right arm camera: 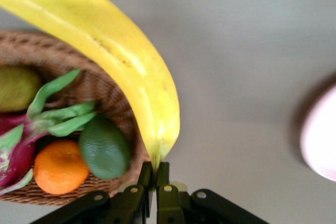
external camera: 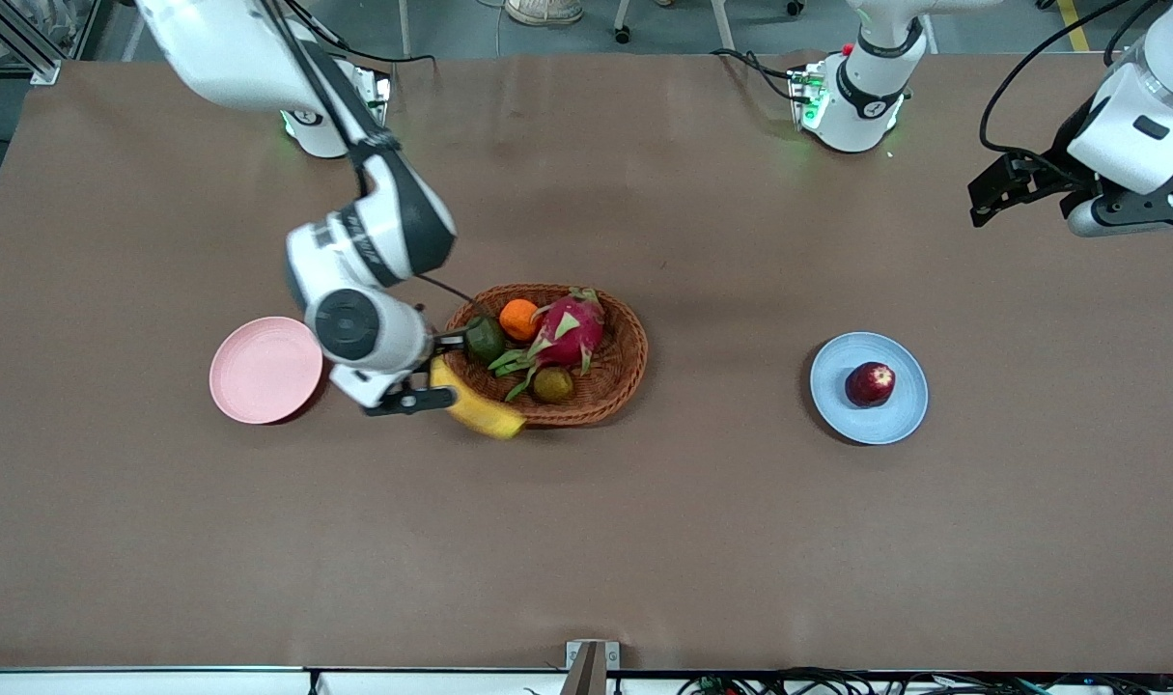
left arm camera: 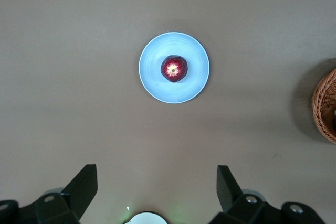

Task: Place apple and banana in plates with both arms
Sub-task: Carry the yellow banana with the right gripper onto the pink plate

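The dark red apple (external camera: pixel 870 383) sits in the light blue plate (external camera: pixel 903 415); both also show in the left wrist view, the apple (left arm camera: pixel 174 68) on the plate (left arm camera: pixel 152 80). My left gripper (external camera: pixel 993 193) is open and empty, high over the table at the left arm's end. My right gripper (external camera: pixel 439 372) is shut on the end of the yellow banana (external camera: pixel 478 405), held over the basket's edge. In the right wrist view its fingers (right arm camera: pixel 163 174) pinch the banana's tip (right arm camera: pixel 115 61). The light pink plate (external camera: pixel 265 370) is empty beside the right gripper.
An oval wicker basket (external camera: pixel 617 386) between the plates holds a pink dragon fruit (external camera: pixel 572 331), an orange (external camera: pixel 518 319), a green fruit (external camera: pixel 485 339) and a brownish fruit (external camera: pixel 553 384). The arm bases stand at the table's edge farthest from the front camera.
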Controlling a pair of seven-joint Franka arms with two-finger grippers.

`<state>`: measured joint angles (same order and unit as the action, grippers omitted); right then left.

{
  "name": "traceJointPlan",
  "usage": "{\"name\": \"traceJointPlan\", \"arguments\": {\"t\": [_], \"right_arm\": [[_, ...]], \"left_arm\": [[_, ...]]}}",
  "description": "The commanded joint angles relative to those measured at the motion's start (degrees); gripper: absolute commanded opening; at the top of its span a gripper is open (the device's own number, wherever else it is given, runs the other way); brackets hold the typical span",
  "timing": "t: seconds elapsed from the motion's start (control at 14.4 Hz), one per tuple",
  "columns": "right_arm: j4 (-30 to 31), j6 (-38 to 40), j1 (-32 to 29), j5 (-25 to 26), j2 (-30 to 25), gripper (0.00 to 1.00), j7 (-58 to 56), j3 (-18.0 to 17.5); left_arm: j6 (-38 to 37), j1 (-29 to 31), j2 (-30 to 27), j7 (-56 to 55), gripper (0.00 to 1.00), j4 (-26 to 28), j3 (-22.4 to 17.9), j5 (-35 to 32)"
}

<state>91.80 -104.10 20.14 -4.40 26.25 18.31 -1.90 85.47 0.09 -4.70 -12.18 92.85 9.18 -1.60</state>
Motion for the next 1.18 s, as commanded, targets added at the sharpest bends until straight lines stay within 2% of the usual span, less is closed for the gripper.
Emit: {"name": "traceJointPlan", "arguments": {"t": [0.0,0.35,0.55,0.83,1.11], "right_arm": [[-0.13,4.77,-10.09,-1.23,-2.70,0.01,1.12,-0.92],[1.71,9.61,-25.30,-1.32,-3.05,0.01,-0.45,-1.35],[5.30,10.32,-30.84,-1.32,-2.96,0.01,-7.39,-1.18],[14.70,8.84,-31.65,-1.32,-5.68,0.02,-8.64,-1.27],[18.84,6.91,-31.83,-1.14,-5.95,0.05,-8.90,-1.18]], "left_arm": [[0.75,0.18,-1.02,1.46,1.00,0.93,-0.39,0.63],[0.40,1.32,-1.02,4.00,1.00,0.58,-0.48,0.28],[-0.82,3.25,-1.19,7.16,1.00,0.40,-0.48,0.28],[-1.53,4.22,-1.10,7.88,1.00,-0.30,-0.48,0.28],[-1.44,4.05,-0.67,7.70,1.00,-0.30,-0.22,0.19]]}}
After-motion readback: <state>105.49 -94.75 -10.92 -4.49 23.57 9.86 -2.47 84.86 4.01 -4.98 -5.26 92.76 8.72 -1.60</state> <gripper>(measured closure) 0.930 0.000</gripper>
